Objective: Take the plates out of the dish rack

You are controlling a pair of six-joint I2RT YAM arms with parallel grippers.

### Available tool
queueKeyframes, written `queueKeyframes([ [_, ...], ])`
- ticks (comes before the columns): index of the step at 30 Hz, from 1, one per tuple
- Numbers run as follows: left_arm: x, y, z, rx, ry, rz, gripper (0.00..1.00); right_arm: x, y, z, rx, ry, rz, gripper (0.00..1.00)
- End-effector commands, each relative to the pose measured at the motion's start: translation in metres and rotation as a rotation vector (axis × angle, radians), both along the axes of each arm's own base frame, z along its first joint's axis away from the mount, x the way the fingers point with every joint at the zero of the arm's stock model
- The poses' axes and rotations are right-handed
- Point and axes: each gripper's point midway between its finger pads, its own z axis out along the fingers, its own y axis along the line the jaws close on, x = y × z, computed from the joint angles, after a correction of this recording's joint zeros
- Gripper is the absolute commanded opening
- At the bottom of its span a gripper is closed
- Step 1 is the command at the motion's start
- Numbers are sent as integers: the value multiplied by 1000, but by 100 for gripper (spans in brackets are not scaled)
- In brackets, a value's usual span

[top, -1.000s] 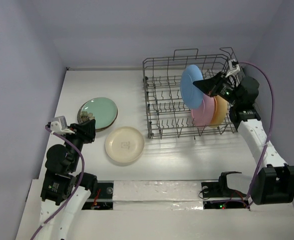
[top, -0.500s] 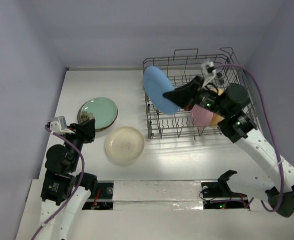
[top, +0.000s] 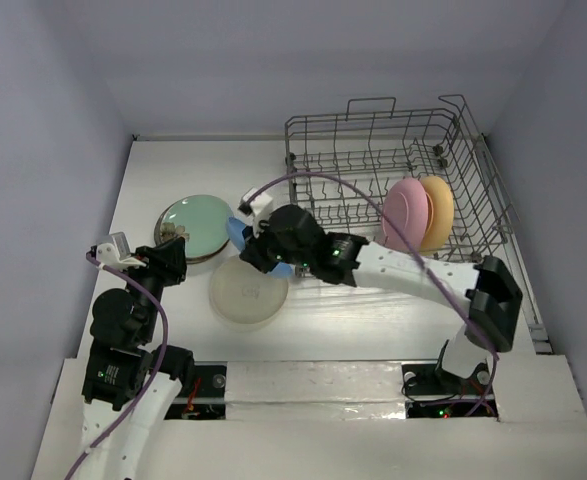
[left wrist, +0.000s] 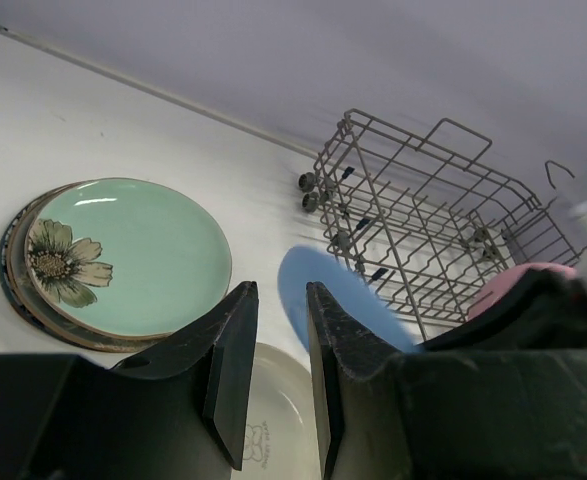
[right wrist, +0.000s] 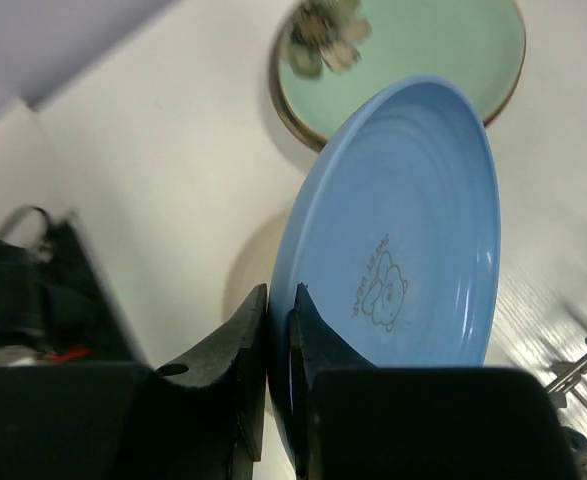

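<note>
My right gripper (right wrist: pixel 281 300) is shut on the rim of the sky blue plate (right wrist: pixel 413 250), which it holds tilted above the table. In the top view that plate (top: pixel 237 236) hangs over the cream plate (top: pixel 243 295), left of the dish rack (top: pixel 373 140). A pink plate (top: pixel 408 212) and an orange-yellow plate (top: pixel 441 210) stand upright in the rack's right end. The mint green plate (top: pixel 195 225) tops a stack at the left. My left gripper (left wrist: pixel 278 295) is open with nothing between its jaws, near the stack's front edge.
The right arm (top: pixel 403 268) stretches across the table in front of the rack. The rack's left side (left wrist: pixel 423 230) is bare wire tines. Walls close the table at the back and on both sides.
My right arm has lifted the sky blue plate out of the rack and swung it left, to above the cream plate. The left arm has stayed put.
</note>
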Motion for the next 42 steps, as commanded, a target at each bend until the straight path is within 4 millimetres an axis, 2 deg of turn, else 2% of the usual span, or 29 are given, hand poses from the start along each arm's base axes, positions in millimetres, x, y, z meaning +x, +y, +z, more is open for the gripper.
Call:
queueKeyframes([
  [1,-2,5,15,-18,-42,24,23,14,11,15,-52,-147,-75,0],
  [4,-2,4,16,-19,-49,19,23,2,24,-8,-102,-147,-56,0],
  [5,-2,4,16,-19,-49,18,23,0,30,-23,-127,-142,-56,0],
  [7,-3,4,17,-18,-54,19,24,-6,39,-35,-142,-132,-47,0],
  [8,-3,4,17,-19,-55,19,24,-13,47,-50,-165,-122,-32,0],
  [11,-4,4,17,-18,-54,19,24,-17,53,-63,-217,-131,-51,0],
  [14,-4,4,17,-19,-55,18,24,-26,59,-81,-270,-121,-37,10],
  [15,-4,4,17,-18,-54,18,24,-26,58,-85,-275,-116,-36,17],
  [19,-5,5,18,-21,-60,22,24,-31,58,-85,-279,-100,-44,32],
  [22,-5,5,18,-23,-60,21,24,-39,54,-81,-312,-114,-49,52],
  [25,-5,5,18,-23,-60,21,24,-39,47,-65,-311,-114,-61,61],
  [26,-5,5,18,-23,-61,21,24,-40,44,-51,-285,-113,-64,61],
  [29,-5,5,18,-22,-61,21,24,-41,31,-31,-247,-113,-93,62],
  [30,-5,5,18,-23,-61,22,24,-40,19,-15,-214,-120,-125,60],
  [31,-5,5,18,-21,-60,22,24,-37,9,-6,-200,-128,-166,45],
  [32,-6,5,19,-22,-63,22,24,-19,-11,5,-186,-143,-259,34],
  [33,-5,5,18,-23,-58,22,24,-12,-35,39,-91,-132,-329,19],
  [34,-6,5,18,-21,-60,22,24,-2,-58,33,-75,-119,-382,0],
  [35,-6,6,19,-22,-63,22,24,26,-90,42,-26,-102,-467,0],
  [36,-6,5,19,-22,-64,21,24,35,-113,51,44,-77,-514,0],
  [37,-6,5,19,-22,-64,18,24,34,-148,69,153,-86,-543,0],
  [38,-6,5,19,-21,-66,18,24,35,-166,79,215,-87,-541,0],
  [39,-6,4,19,-23,-67,15,24,49,-199,87,260,-105,-615,0],
  [40,-6,4,19,-21,-67,12,24,41,-228,113,351,-141,-644,0],
  [41,-6,4,19,-20,-67,12,24,42,-243,104,346,-142,-667,0],
  [42,-6,3,19,-19,-67,7,24,44,-259,106,357,-152,-702,2],
])
